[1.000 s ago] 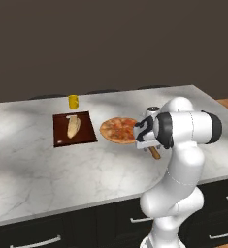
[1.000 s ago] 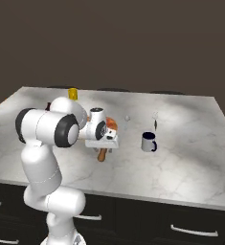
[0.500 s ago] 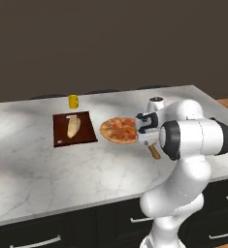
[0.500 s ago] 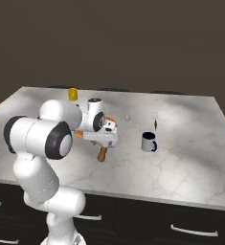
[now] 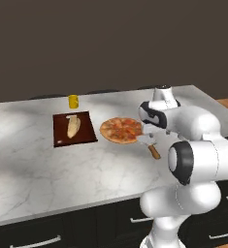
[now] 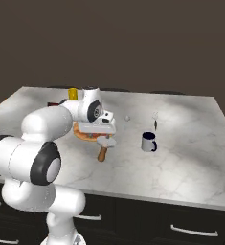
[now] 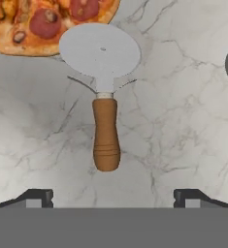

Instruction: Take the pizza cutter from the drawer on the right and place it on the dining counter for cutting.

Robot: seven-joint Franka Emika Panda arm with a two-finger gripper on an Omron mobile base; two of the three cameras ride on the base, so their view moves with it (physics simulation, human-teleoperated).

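The pizza cutter (image 7: 105, 133) lies flat on the dining counter (image 7: 183, 121), its silvery wheel (image 7: 100, 50) touching the pizza's edge and its brown handle pointing back towards me. In the left base view the pizza cutter (image 5: 153, 148) rests just right of the pizza (image 5: 120, 130). In the right base view the pizza cutter (image 6: 103, 150) lies below the hand. My gripper (image 7: 113, 197) hangs open above the handle's end, its fingertips (image 7: 37, 196) wide apart and touching nothing. The gripper (image 5: 150, 130) sits a little above the counter (image 5: 62, 169).
A dark red cutting board (image 5: 74, 128) with a pale bread loaf (image 5: 73, 126) lies left of the pizza, and a yellow cup (image 5: 73, 100) stands behind it. A white mug (image 6: 148, 141) stands right of the cutter. Black drawer fronts (image 6: 181, 229) run below the counter edge.
The hand has drawn up and away from the cutter, which stays lying on the counter. The arm's elbow has swung closer to the base cameras.
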